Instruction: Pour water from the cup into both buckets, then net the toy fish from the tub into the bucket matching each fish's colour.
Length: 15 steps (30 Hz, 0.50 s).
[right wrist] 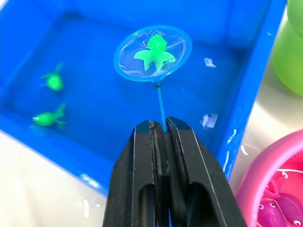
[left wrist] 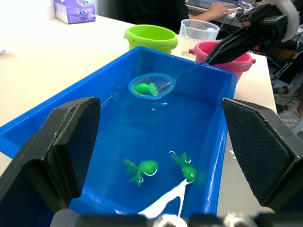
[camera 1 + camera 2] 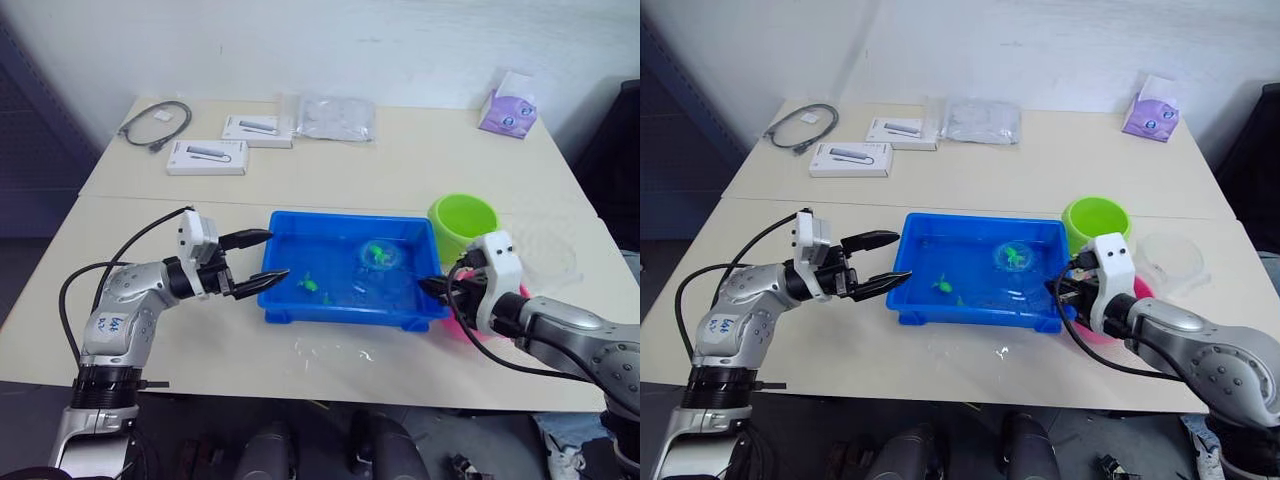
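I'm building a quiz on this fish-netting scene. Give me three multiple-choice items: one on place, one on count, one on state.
1. Where is the green fish nearest the hoop?
A. in the net
B. on the table
C. in the cup

2. How many green fish lie loose in the tub?
A. none
B. two
C. five

3. The left gripper is:
A. holding the net
B. open
C. gripping the tub

Answers: 1 A, it lies on the mesh. 2 B, two sit outside the hoop. 3 B, its fingers are spread, holding nothing.
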Each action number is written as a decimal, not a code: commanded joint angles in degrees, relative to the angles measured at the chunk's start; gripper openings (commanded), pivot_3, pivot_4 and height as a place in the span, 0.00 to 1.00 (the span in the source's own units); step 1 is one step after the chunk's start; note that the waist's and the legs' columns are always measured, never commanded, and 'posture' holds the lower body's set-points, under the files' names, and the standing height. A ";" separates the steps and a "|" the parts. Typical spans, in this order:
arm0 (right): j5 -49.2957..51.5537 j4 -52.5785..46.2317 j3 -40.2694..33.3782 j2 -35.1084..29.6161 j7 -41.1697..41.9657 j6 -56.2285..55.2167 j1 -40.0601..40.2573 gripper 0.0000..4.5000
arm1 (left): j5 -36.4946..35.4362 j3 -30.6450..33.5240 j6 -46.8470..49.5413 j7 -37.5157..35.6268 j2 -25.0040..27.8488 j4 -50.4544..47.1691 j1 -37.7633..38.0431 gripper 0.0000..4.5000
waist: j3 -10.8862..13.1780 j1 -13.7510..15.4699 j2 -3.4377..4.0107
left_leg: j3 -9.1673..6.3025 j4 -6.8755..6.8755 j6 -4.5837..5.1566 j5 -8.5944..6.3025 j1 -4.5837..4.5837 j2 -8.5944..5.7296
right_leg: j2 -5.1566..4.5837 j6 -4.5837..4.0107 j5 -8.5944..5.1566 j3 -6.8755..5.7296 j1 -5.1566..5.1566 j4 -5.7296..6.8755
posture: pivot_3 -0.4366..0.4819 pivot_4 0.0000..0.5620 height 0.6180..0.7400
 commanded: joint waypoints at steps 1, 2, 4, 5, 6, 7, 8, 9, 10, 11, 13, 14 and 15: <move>-0.80 -5.66 -6.30 -0.62 7.51 -6.03 2.54 0.00 | -0.76 0.53 -0.36 -0.84 0.51 -0.41 -1.34 0.98 | 0.00 0.06 0.00 | 0.00 0.00 0.00 0.00 0.01 -0.01 | 0.02 0.00 0.00 0.00 0.01 0.00 | 0.48 0.27 1.00; -0.97 -6.38 -8.14 -0.83 9.19 -7.22 3.64 0.00 | -0.75 0.44 -0.40 -0.98 0.46 -0.28 -1.56 0.98 | 0.00 0.10 0.00 | -0.01 0.00 0.00 0.00 0.00 -0.01 | 0.04 0.00 0.00 0.00 0.01 -0.01 | 0.48 0.27 1.00; -1.43 -7.04 -9.93 -1.01 10.97 -8.52 5.12 0.00 | -0.70 0.40 -0.49 -1.21 0.38 -0.09 -1.72 0.98 | 0.00 0.06 0.00 | 0.00 0.01 0.02 -0.01 0.02 -0.03 | 0.11 0.02 0.01 0.01 0.02 -0.01 | 0.48 0.27 1.00; -1.88 -6.63 -12.44 -1.90 11.56 -8.89 6.01 0.00 | -0.72 0.18 -0.45 -1.35 0.16 -0.02 -2.11 0.98 | 0.00 0.04 0.00 | 0.00 0.01 0.02 -0.01 0.02 -0.03 | 0.11 0.03 0.02 0.02 0.03 -0.01 | 0.48 0.27 1.00; -2.67 -5.98 -14.48 -2.93 12.16 -9.08 6.70 0.00 | -0.77 0.00 -0.42 -1.47 -0.07 0.05 -2.50 0.98 | 0.00 0.05 0.00 | 0.00 0.00 0.02 -0.01 0.04 -0.03 | 0.10 0.03 0.02 0.02 0.04 -0.01 | 0.48 0.27 1.00; -3.25 -5.53 -15.91 -3.65 12.65 -9.24 7.24 0.00 | -0.80 -0.12 -0.41 -1.56 -0.22 0.12 -2.76 0.98 | 0.00 0.13 0.00 | 0.01 0.00 0.03 -0.01 0.03 -0.03 | 0.10 0.03 0.02 0.03 0.03 0.00 | 0.48 0.27 1.00; -4.93 -4.21 -17.70 -4.66 13.56 -9.85 7.78 0.00 | -0.88 -0.29 -0.31 -1.62 -0.45 0.21 -3.24 0.98 | 0.00 0.13 0.00 | 0.00 0.00 0.03 -0.01 0.02 -0.04 | 0.10 0.03 0.02 0.03 0.02 -0.01 | 0.48 0.27 1.00; -7.11 -2.87 -18.75 -5.35 14.37 -10.80 8.19 0.00 | -0.96 -0.40 -0.19 -1.65 -0.66 0.29 -3.68 0.98 | 0.00 0.10 0.00 | 0.01 0.00 0.04 -0.02 0.03 -0.05 | 0.10 0.03 0.02 0.03 0.03 -0.02 | 0.48 0.27 1.00; -9.52 -1.42 -19.44 -6.00 15.09 -11.72 8.60 0.00 | -1.02 -0.53 -0.12 -1.71 -0.88 0.43 -4.08 0.98 | 0.00 0.09 0.00 | 0.02 0.01 0.05 -0.02 0.03 -0.06 | 0.10 0.04 0.02 0.04 0.03 -0.02 | 0.48 0.27 1.00; -11.22 -0.46 -19.82 -6.39 15.70 -12.38 8.88 0.00 | -1.04 -0.60 -0.08 -1.78 -1.05 0.55 -4.35 0.98 | 0.00 0.09 -0.01 | 0.02 0.01 0.05 -0.01 0.04 -0.07 | 0.11 0.05 0.03 0.04 0.04 -0.02 | 0.48 0.27 1.00; -15.29 1.47 -19.74 -7.16 18.47 -14.75 9.64 0.00 | -0.94 -0.80 -0.06 -1.94 -1.38 0.78 -4.81 0.98 | 0.00 0.08 -0.01 | 0.02 0.00 0.06 -0.01 0.04 -0.07 | 0.14 0.05 0.03 0.04 0.04 -0.01 | 0.48 0.27 1.00; -20.07 3.37 -18.75 -8.21 20.41 -17.77 10.71 0.00 | -0.78 -1.09 -0.09 -1.99 -1.69 1.00 -5.11 0.98 | 0.00 0.08 -0.01 | 0.02 0.00 0.06 -0.01 0.04 -0.07 | 0.16 0.05 0.03 0.04 0.03 -0.01 | 0.48 0.27 1.00; -24.51 5.10 -17.71 -8.85 21.91 -20.90 11.44 0.00 | -0.61 -1.36 -0.18 -2.00 -2.00 1.20 -5.30 0.98 | 0.00 0.08 0.00 | 0.02 0.00 0.06 -0.01 0.04 -0.06 | 0.18 0.05 0.03 0.04 0.03 -0.01 | 0.48 0.27 1.00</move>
